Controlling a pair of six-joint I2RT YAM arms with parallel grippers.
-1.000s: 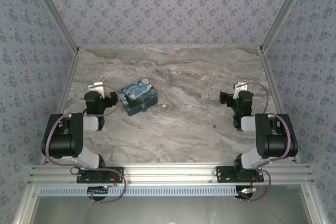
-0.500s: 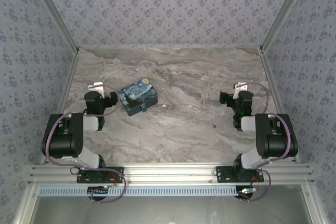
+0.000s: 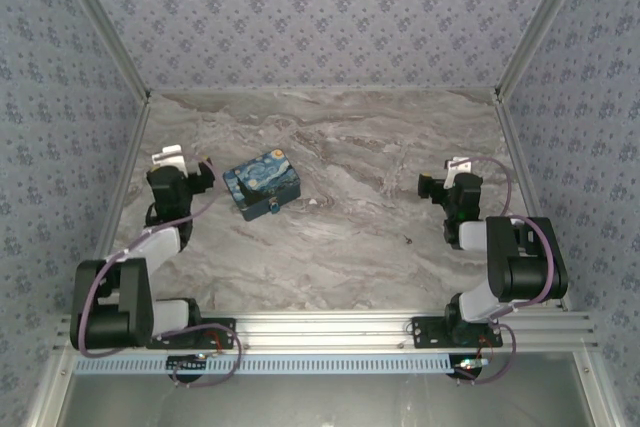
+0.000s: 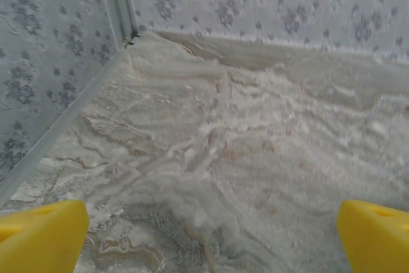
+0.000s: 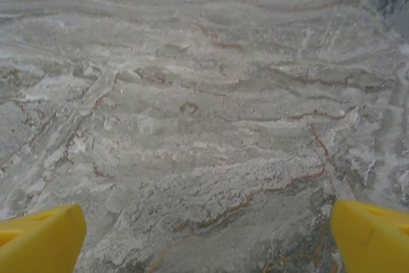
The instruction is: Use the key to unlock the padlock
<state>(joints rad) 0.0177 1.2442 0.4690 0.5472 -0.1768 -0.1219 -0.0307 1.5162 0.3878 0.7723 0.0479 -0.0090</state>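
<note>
Overhead, the left gripper and right gripper hang spread and empty. The padlock sits at the painted box's near edge. The key, a flat speck on the table, could skid away from closing fingers.

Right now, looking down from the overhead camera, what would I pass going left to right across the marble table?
The left gripper → blue-and-yellow starry-night printed box → tiny dark metal key → right gripper.
</note>
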